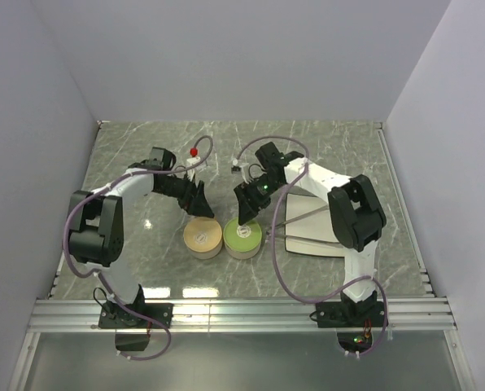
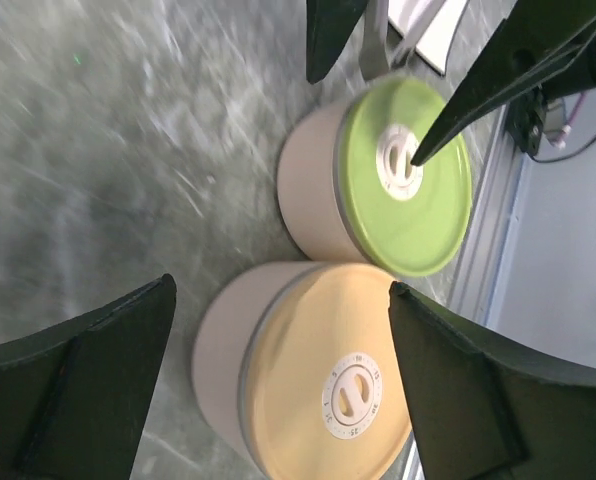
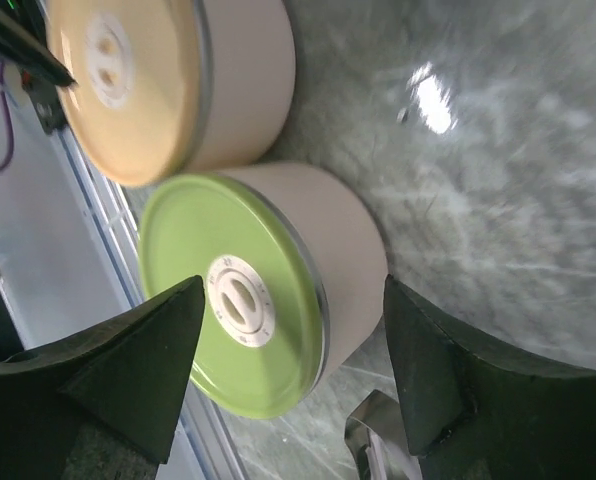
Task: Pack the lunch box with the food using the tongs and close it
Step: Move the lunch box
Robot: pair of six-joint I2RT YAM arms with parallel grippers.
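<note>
Both grippers are let go right now, fingers spread wide. The left gripper [image 1: 199,210] hangs over the yellow-lidded tin [image 1: 203,237], a finger on either side. The right gripper [image 1: 245,218] straddles the green-lidded tin [image 1: 242,237], which sits just beside the yellow one at its 3 o'clock. Both lids are on. The tongs [image 1: 303,215] lie untouched on a white tray [image 1: 303,230] on the worktop [image 1: 128,163], at the green tin's 3 o'clock.
</note>
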